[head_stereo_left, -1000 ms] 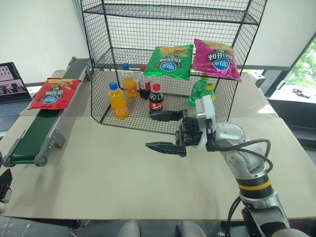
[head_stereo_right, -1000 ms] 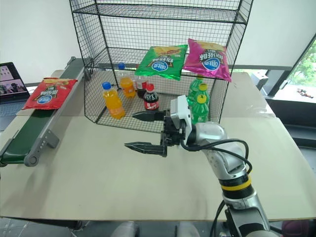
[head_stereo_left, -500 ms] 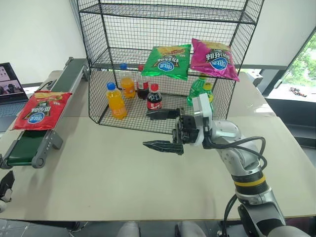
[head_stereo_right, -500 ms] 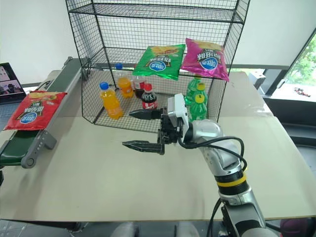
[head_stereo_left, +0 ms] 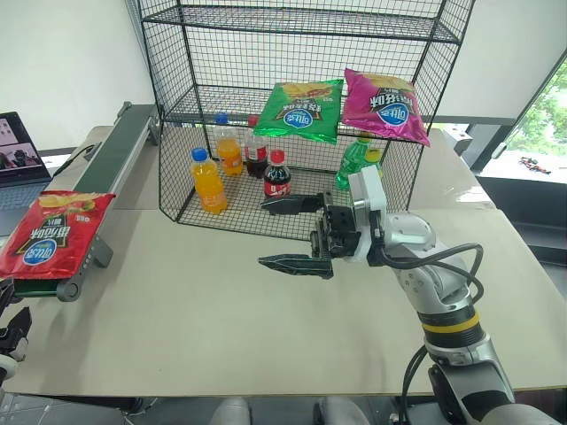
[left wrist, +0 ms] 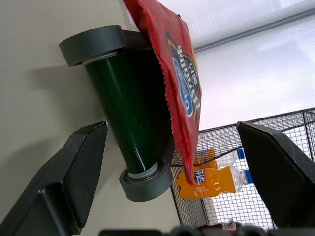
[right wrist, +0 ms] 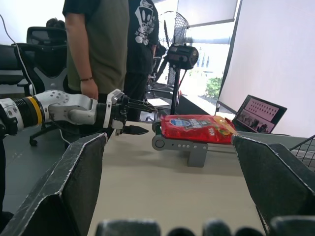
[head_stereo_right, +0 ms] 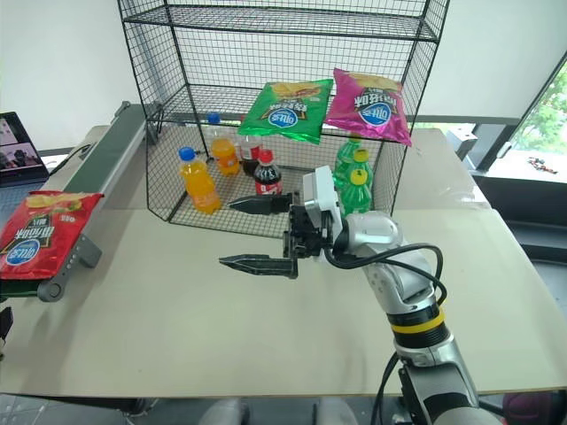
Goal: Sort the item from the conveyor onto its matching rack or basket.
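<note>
The item, a shiny red chip bag [head_stereo_left: 49, 235], lies on the near end of the conveyor [head_stereo_left: 120, 150] and hangs over its end roller [left wrist: 142, 177]. My left gripper [left wrist: 170, 130] is open, low at the table's near-left corner [head_stereo_left: 11, 329], just short of that roller, with the bag [left wrist: 179, 83] between its spread fingers' lines but untouched. My right gripper [head_stereo_left: 266, 234] hangs open and empty above the table's middle, pointing left, in front of the tall black wire rack [head_stereo_left: 301, 27]. The right wrist view shows the bag [right wrist: 194, 129] beside my left gripper [right wrist: 130, 129].
The rack's middle tier holds a green bag [head_stereo_left: 304, 109] and a pink bag [head_stereo_left: 384, 104]. Its bottom tier holds an orange bottle [head_stereo_left: 209, 181], a cola bottle [head_stereo_left: 277, 174] and green bottles [head_stereo_left: 359, 159]. A laptop [head_stereo_left: 18, 146] sits far left. A person [right wrist: 98, 44] stands beyond the table's left end.
The red bag has ridden down the belt to its near end and now overhangs the roller. The right arm has stayed put.
</note>
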Robot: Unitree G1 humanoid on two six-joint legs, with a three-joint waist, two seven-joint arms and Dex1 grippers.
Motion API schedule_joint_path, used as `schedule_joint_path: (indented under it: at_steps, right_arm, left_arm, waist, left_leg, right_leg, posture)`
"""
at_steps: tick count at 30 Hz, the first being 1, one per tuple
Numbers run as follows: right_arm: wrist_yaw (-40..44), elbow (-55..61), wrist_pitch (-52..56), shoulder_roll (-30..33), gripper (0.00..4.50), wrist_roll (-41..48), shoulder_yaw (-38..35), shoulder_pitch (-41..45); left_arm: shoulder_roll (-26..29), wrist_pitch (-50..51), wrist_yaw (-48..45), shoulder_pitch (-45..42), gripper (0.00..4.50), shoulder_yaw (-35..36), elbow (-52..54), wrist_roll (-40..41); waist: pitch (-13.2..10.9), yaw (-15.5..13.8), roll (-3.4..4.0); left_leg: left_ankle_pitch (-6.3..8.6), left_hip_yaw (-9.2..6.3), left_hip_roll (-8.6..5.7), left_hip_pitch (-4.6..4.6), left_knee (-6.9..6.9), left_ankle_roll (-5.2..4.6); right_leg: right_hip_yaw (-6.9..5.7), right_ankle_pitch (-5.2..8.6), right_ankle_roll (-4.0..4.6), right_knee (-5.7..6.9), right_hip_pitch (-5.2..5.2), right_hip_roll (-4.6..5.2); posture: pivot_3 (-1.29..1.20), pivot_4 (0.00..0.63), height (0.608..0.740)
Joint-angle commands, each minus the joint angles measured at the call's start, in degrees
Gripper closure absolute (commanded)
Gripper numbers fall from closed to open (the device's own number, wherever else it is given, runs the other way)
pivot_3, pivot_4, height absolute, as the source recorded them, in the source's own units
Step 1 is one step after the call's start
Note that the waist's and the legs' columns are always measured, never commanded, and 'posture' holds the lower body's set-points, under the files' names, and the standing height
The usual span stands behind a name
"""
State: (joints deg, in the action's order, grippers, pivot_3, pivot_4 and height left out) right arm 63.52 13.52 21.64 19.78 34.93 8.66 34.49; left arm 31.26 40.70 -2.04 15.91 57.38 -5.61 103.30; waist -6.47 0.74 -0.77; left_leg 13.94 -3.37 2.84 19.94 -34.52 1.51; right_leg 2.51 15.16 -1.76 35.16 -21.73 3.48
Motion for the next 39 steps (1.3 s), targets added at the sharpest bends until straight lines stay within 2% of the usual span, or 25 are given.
schedule_joint_path:
  at_steps: [1, 6, 7, 10, 15, 16, 22, 27, 32, 36, 39]
  right_arm:
    - [-0.2, 2.2, -1.4, 0.0, 0.00, 0.6, -1.1, 0.3]
    - [-0.7, 2.1, -1.3, 0.0, 0.00, 0.6, -1.2, 0.4]
    - [-0.8, 2.2, -1.2, -0.1, 0.00, 0.6, -1.2, 0.4]
    - [-1.1, 2.3, -1.0, -0.1, 0.00, 0.8, -1.2, 0.3]
    - [-1.5, 2.4, -0.8, -0.1, 0.00, 0.8, -1.0, 0.1]
    - [-1.6, 2.6, -0.7, -0.2, 0.00, 0.9, -1.0, 0.1]
    - [-2.8, 2.9, -0.6, -0.3, 0.00, 0.7, -1.2, 0.1]
    - [-12.1, 5.1, 1.7, -2.2, 0.00, 1.1, -4.4, 0.3]
    - [-20.7, 8.9, 1.4, -3.0, 0.00, -0.8, -6.5, -0.3]
    - [-26.3, 12.5, 1.0, -3.2, 0.00, -2.9, -7.0, -1.4]
    - [-31.9, 14.9, 0.8, -4.5, 0.00, -4.2, -8.2, -1.8]
  left_arm:
    - [1.8, 0.6, -1.4, -0.4, 0.02, 1.1, 0.1, -0.8]
    - [2.0, 0.7, -2.4, -0.9, 0.02, 1.2, 0.2, -2.8]
    - [2.0, 0.6, -2.4, -0.9, 0.55, 1.3, 0.1, -3.0]
    - [2.2, 0.6, -2.5, -0.9, 1.67, 2.0, -0.2, -3.3]
    - [2.1, 0.9, -2.6, -0.7, 4.15, 2.3, -0.1, -3.4]
    - [2.1, 1.0, -2.6, -0.6, 4.42, 2.4, -0.1, -3.4]
    - [2.7, 1.5, -1.8, -0.8, 4.42, 2.6, 3.8, -1.8]
    - [7.5, 2.1, 3.0, -5.8, 4.42, 0.3, 17.5, 7.6]
    - [11.5, 1.2, 8.2, -23.5, 4.42, -8.2, 22.2, 9.7]
    - [10.8, 1.8, 10.7, -39.6, 4.42, -17.8, 20.2, 9.7]
    - [9.0, 2.2, 10.3, -51.5, 4.42, -26.3, 14.7, 9.6]
  waist:
    - [0.0, 0.0, 0.00]
    - [0.0, 0.0, 0.00]
    - [0.0, 0.0, 0.00]
    - [0.0, 0.0, 0.00]
    - [0.0, 0.0, 0.00]
    - [0.0, 0.0, 0.00]
    - [0.0, 0.0, -0.01]
    - [-0.1, -0.5, -0.26]
    - [0.0, -1.1, -0.09]
    - [0.0, -1.0, -0.20]
    - [0.0, -0.5, -0.17]
  left_leg:
    - [0.00, 0.00, 0.00, 0.00, 0.01, 0.00]
    - [-0.02, 0.01, 0.00, 0.02, 0.12, 0.04]
    - [-0.03, 0.01, 0.00, 0.02, 0.14, 0.04]
    - [-0.04, 0.01, 0.00, 0.04, 0.19, 0.06]
    - [-0.04, 0.02, 0.00, 0.05, 0.21, 0.06]
    - [-0.04, 0.02, 0.00, 0.06, 0.21, 0.07]
    - [-0.04, 0.01, 0.00, 0.07, 0.22, 0.07]
    - [-0.21, -0.12, 0.04, 0.25, 0.24, 0.36]
    - [-0.33, -0.07, -0.05, 0.26, 0.27, 0.58]
    - [-0.46, -0.14, -0.07, 0.31, 0.36, 0.77]
    - [-0.50, -0.14, -0.07, 0.33, 0.45, 0.83]
  right_leg:
    - [0.00, 0.00, 0.00, 0.00, -0.01, 0.00]
    - [0.01, 0.00, 0.00, -0.01, -0.10, 0.00]
    - [0.02, 0.00, 0.00, -0.02, -0.12, 0.00]
    - [0.03, 0.00, 0.01, -0.02, -0.17, 0.00]
    - [0.03, 0.00, 0.01, -0.02, -0.20, 0.00]
    - [0.03, 0.00, 0.01, -0.02, -0.22, 0.00]
    - [0.03, 0.00, 0.01, -0.02, -0.29, 0.00]
    - [-0.07, -0.02, 0.04, 0.00, -0.40, 0.01]
    - [0.04, -0.04, 0.03, -0.09, -0.27, 0.03]
    - [0.06, -0.08, 0.01, -0.05, -0.37, -0.05]
    - [0.08, -0.09, 0.00, -0.04, -0.35, -0.07]
  posture:
    - [0.00, 0.150, 0.738]
    - [0.00, 0.150, 0.738]
    - [0.00, 0.150, 0.738]
    - [0.00, 0.150, 0.738]
    - [0.00, 0.150, 0.738]
    - [0.00, 0.150, 0.738]
    - [0.00, 0.150, 0.738]
    - [0.00, 0.150, 0.738]
    - [0.00, 0.150, 0.738]
    - [0.00, 0.150, 0.738]
    - [0.00, 0.150, 0.738]
